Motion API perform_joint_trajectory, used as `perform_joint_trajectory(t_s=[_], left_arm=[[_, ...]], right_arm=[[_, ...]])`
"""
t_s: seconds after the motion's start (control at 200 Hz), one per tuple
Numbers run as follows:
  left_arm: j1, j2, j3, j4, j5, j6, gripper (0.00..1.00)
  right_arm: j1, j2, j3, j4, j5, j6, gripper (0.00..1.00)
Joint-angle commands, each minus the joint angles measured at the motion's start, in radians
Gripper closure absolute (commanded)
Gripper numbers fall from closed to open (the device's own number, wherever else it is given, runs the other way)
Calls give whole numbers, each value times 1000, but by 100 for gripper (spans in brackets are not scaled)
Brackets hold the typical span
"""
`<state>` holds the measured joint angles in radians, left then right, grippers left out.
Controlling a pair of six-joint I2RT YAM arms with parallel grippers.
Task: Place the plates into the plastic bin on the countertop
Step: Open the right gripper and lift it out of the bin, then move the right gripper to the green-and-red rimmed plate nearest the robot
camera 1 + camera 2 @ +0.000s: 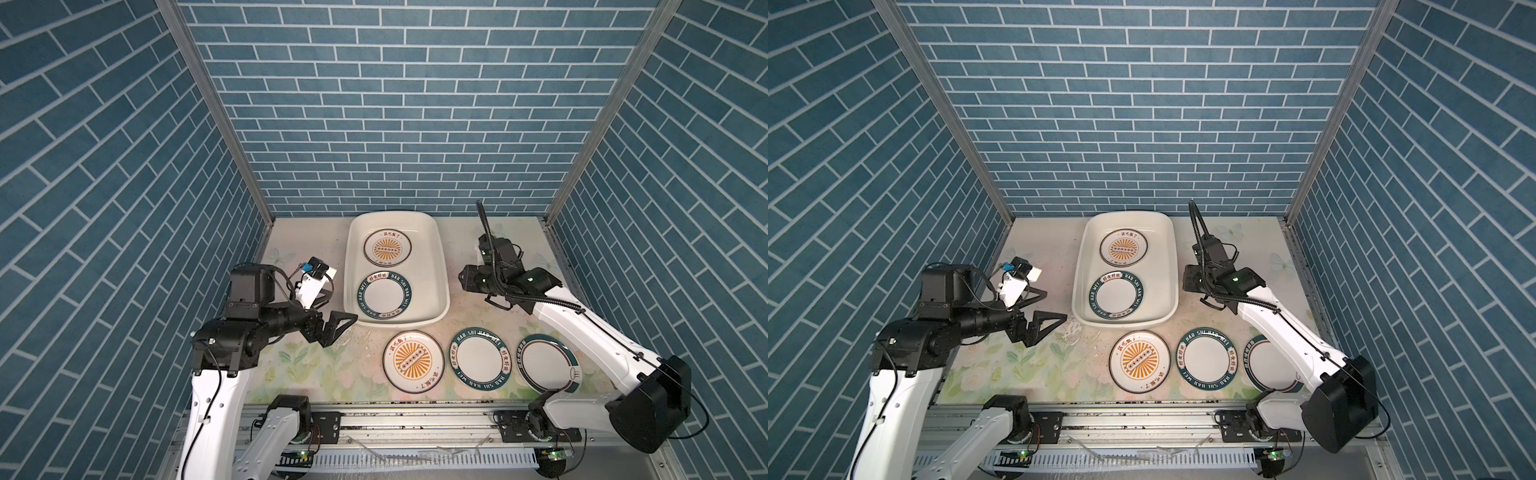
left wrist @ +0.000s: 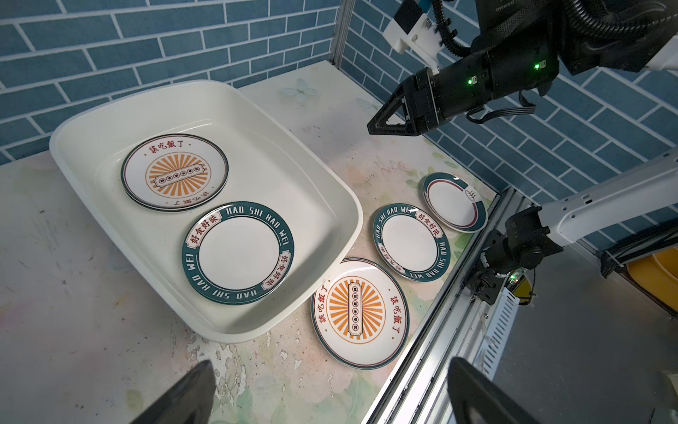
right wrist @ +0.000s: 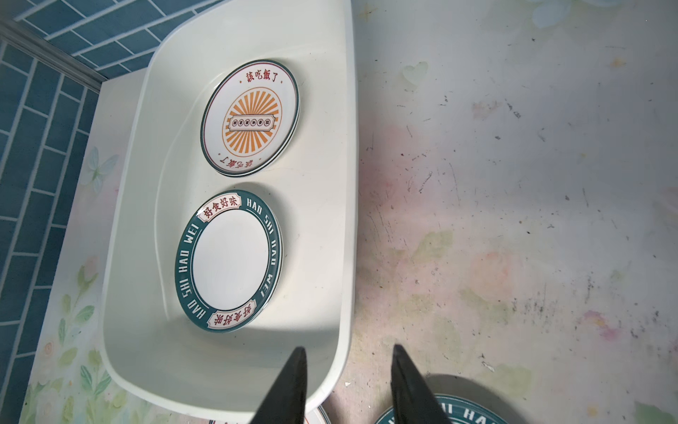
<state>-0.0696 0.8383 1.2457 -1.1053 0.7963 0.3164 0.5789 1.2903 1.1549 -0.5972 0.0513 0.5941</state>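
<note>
The cream plastic bin (image 1: 428, 270) (image 2: 293, 154) (image 3: 323, 183) stands at the back of the flowered countertop (image 1: 316, 365). It holds a sunburst plate (image 1: 388, 248) with a second rim showing under it, and a teal lettered plate (image 1: 384, 297). In front of the bin lie three plates: sunburst (image 1: 413, 361) (image 2: 359, 312), teal lettered (image 1: 478, 360) and cloud emblem (image 1: 548, 364). My left gripper (image 1: 341, 305) (image 2: 330, 367) is wide open and empty, left of the bin's near corner. My right gripper (image 1: 463, 282) (image 3: 348, 348) hovers open and empty over the bin's right rim.
A grey metal rail (image 1: 415, 419) runs along the countertop's front edge and carries both arm bases. Blue brick walls close in the back and both sides. The right arm's white link (image 1: 582, 332) passes above the cloud emblem plate.
</note>
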Motion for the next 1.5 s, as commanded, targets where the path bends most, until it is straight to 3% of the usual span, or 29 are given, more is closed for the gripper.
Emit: perform_joint_trajectory(t_s=[0.0, 0.17, 0.4, 0.515, 0.875, 1.0, 1.17, 1.295, 1.355, 1.495], left_arm=[[5, 8, 32, -24, -7, 16, 0], [5, 13, 23, -38, -39, 13, 0], [4, 36, 26, -37, -40, 29, 0], [4, 63, 22, -10, -14, 2, 0], [4, 31, -10, -39, 74, 79, 0], [2, 33, -13, -21, 121, 103, 0], [-2, 62, 15, -5, 135, 90, 0], [-4, 66, 20, 23, 158, 87, 0], [-7, 69, 18, 59, 172, 58, 0], [-38, 100, 40, 68, 179, 57, 0]], right_arm=[[-9, -50, 16, -122, 39, 6, 61], [-43, -149, -82, -71, 43, 46, 60], [-98, -153, -163, 42, 37, 66, 60], [-154, -115, -199, 173, -79, 105, 60], [-177, -2, -140, -34, -191, 50, 60], [-176, 1, -153, -105, -100, 113, 60], [-204, -25, -163, -161, -74, 186, 59], [-225, -60, -96, -335, 75, 203, 58], [-249, -108, -106, -384, 146, 245, 53], [-364, -178, -150, -425, 187, 304, 47]])
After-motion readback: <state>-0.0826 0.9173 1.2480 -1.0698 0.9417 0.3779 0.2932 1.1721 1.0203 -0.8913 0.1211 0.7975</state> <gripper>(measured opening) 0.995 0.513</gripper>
